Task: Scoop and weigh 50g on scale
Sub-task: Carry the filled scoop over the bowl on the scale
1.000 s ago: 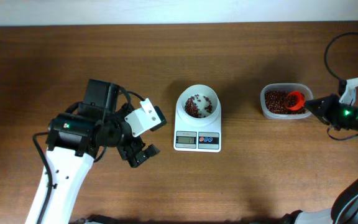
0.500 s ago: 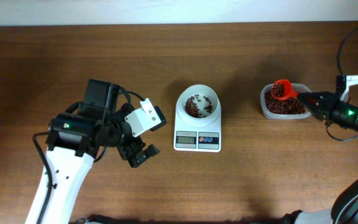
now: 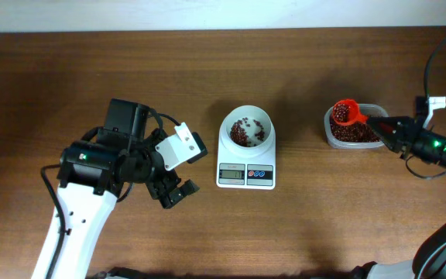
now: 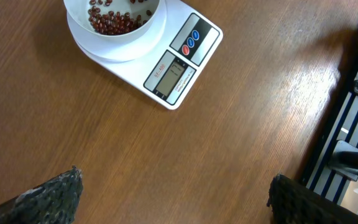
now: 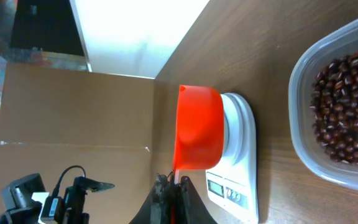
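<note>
Right end effector (image 3: 376,124) is closed on the handle of the orange scoop (image 3: 346,113). The scoop is partly full and held above the far-left part of the clear tub (image 3: 326,129), which holds the stock.

Left end effector (image 3: 174,192) is wide open and empty, hovering over the surface (image 3: 324,225) to the left of the scale (image 3: 246,175).

The scale sits mid-surface. Its white bowl (image 3: 262,118) carries a small heap of beans (image 3: 241,134). The display (image 4: 169,73) is too small for me to read.

Step in hand, as I judge it: carrying a fresh load from tub to bowl.

Next move: travel left with the scoop level so nothing drops on the wood. Stop over the bowl, then tip slowly. Overshooting the target weight looks like the main risk.
</note>
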Robot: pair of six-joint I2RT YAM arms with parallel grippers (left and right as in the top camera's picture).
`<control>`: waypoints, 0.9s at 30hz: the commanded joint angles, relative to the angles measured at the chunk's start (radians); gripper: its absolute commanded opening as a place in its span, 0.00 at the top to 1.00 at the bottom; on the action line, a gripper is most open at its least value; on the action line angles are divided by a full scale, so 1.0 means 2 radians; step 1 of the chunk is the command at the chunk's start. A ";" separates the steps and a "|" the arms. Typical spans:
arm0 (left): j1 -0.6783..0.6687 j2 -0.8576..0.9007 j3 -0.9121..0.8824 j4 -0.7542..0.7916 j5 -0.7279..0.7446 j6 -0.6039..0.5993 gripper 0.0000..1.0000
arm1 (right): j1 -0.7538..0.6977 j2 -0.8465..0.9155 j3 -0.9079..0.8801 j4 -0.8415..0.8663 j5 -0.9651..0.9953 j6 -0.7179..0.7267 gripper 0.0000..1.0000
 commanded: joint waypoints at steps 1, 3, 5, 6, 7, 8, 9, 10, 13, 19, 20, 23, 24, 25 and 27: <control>0.002 -0.001 0.007 -0.001 0.007 0.008 0.01 | 0.010 0.003 0.004 -0.005 -0.020 -0.022 0.96; 0.002 -0.001 0.007 -0.001 0.007 0.008 0.01 | 0.029 0.003 0.004 -0.004 -0.020 -0.022 0.96; 0.002 -0.001 0.007 -0.001 0.007 0.008 0.01 | 0.056 0.003 0.004 -0.004 -0.018 -0.031 0.96; 0.002 -0.001 0.007 -0.001 0.007 0.008 0.01 | 0.064 0.003 0.004 -0.004 -0.018 -0.031 0.96; 0.002 -0.001 0.007 -0.001 0.007 0.008 0.01 | 0.073 0.003 0.004 -0.004 -0.018 -0.031 0.96; 0.002 -0.001 0.007 -0.001 0.007 0.008 0.01 | 0.083 0.003 0.004 -0.004 -0.018 -0.031 0.96; 0.002 -0.001 0.007 -0.001 0.007 0.008 0.01 | 0.096 0.003 0.004 -0.004 -0.018 -0.031 0.96; 0.002 -0.001 0.007 -0.001 0.007 0.008 0.01 | 0.111 0.003 0.004 -0.002 -0.018 -0.031 0.96; 0.002 -0.001 0.007 -0.001 0.007 0.008 0.01 | 0.158 0.003 0.004 0.029 -0.018 -0.029 0.96; 0.002 -0.001 0.007 -0.001 0.007 0.008 0.01 | 0.230 0.003 0.004 0.137 0.040 0.094 0.96; 0.002 -0.001 0.007 -0.001 0.007 0.008 0.01 | 0.244 0.003 0.004 0.157 0.064 0.114 0.96; 0.002 -0.001 0.007 -0.001 0.007 0.008 0.01 | 0.273 0.003 0.004 0.182 0.106 0.122 0.96; 0.002 -0.001 0.007 -0.001 0.007 0.008 0.01 | 0.279 0.003 0.004 0.186 0.122 0.135 0.96; 0.002 -0.001 0.007 -0.001 0.007 0.008 0.01 | 0.284 0.003 0.004 0.192 0.133 0.141 0.96; 0.002 -0.001 0.007 -0.001 0.007 0.008 0.01 | 0.290 0.003 0.004 0.206 0.150 0.140 0.96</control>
